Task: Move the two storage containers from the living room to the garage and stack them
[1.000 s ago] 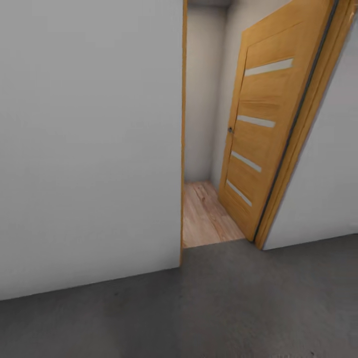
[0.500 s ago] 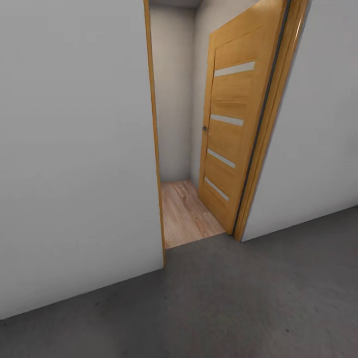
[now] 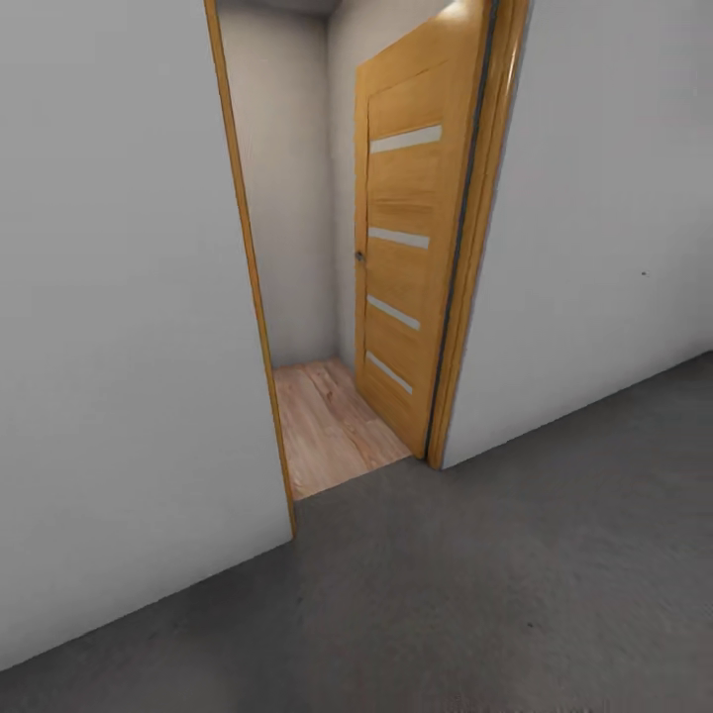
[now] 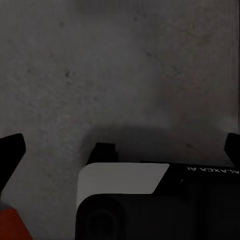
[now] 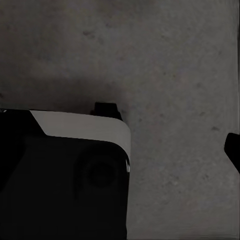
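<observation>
The robot stands on the garage's concrete floor [image 3: 475, 594] facing the open door [image 3: 406, 248], wood-plank flooring [image 3: 327, 426] beyond; both grippers hang wide and empty over concrete, an orange-red container corner [image 4: 10, 225] just beside the left gripper [image 4: 120, 150].

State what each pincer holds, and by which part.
Nothing is held: the left pincer and the right pincer both stand open over the concrete floor.

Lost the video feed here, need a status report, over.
Left tool open over concrete floor. Orange-red edge beside it, possibly a container. Door open, doorway unobstructed.
</observation>
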Controlling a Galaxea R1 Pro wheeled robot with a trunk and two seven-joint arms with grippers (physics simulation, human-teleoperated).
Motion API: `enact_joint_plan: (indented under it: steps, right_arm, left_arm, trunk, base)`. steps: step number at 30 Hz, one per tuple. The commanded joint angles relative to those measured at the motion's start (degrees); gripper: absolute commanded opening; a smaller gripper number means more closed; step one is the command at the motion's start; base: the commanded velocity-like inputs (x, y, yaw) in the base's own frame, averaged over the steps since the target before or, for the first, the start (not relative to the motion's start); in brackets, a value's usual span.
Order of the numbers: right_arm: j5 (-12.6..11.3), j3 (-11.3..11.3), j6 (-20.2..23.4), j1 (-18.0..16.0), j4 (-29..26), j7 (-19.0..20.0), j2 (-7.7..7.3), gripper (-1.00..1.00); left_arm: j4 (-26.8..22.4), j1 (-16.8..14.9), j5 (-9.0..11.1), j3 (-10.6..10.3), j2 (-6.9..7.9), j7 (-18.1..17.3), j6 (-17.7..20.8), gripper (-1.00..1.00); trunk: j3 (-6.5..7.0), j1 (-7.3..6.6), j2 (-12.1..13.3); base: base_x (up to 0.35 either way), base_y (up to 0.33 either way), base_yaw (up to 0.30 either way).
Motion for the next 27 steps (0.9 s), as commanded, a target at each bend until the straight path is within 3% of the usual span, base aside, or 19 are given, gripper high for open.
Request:
enact_joint_plan:
  steps: [1, 17, 27]
  right_arm:
    - [-0.6, 0.5, -0.3, -0.1, 0.1, -0.1, -0.01, 1.0]
    - [-0.6, 0.4, -0.2, -0.1, 0.1, -0.1, -0.04, 1.0]
    - [-0.6, 0.4, -0.1, -0.1, 0.1, -0.1, -0.11, 1.0]
  left_arm:
    - [0.0, 0.0, 0.4, 0.0, -0.01, 0.2, 0.2, 1.0]
    - [0.0, 0.0, 0.2, -0.1, -0.06, 0.2, 0.2, 1.0]
    - [0.1, 1.2, 0.6, 0.0, -1.09, 0.1, 1.5, 1.0]
  trunk:
    - [-0.06, 0.0, 0.0]
    - [-0.06, 0.0, 0.0]
    - [-0.06, 0.0, 0.0]
  base:
    - [0.0, 0.0, -0.295]
    - [0.0, 0.0, -0.295]
    - [0.0, 0.0, -0.267]
